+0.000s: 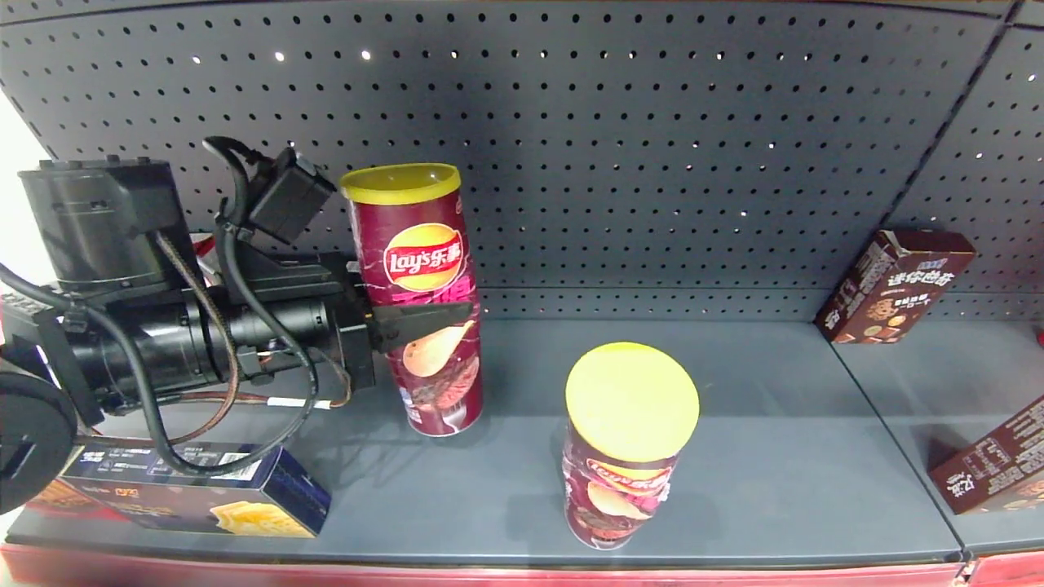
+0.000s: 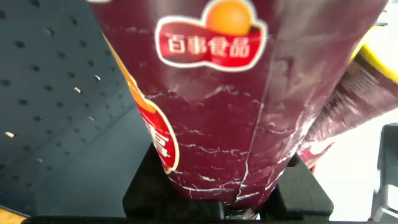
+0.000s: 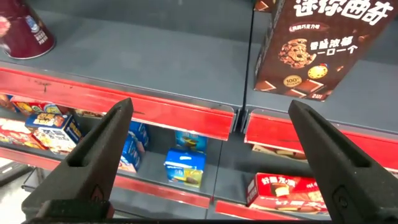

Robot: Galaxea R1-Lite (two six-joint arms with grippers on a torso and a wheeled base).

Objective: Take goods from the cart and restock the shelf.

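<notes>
A maroon chip can with a yellow lid [image 1: 414,277] stands slightly tilted at the back left of the grey shelf [image 1: 775,424]. My left gripper [image 1: 424,319] comes in from the left and is shut on its middle. I cannot tell if its base touches the board. In the left wrist view the can [image 2: 236,106] sits between both black fingers [image 2: 149,186]. A second, matching can [image 1: 628,444] stands upright near the front edge, apart from the first. My right gripper [image 3: 217,168] hangs open and empty in front of the red shelf edge [image 3: 168,109].
A brown cookie box [image 1: 893,285] leans on the pegboard at the right; another brown box [image 1: 995,469] lies further front right. A dark blue box [image 1: 196,489] lies at the front left under my left arm. Lower shelves [image 3: 186,165] hold several boxes.
</notes>
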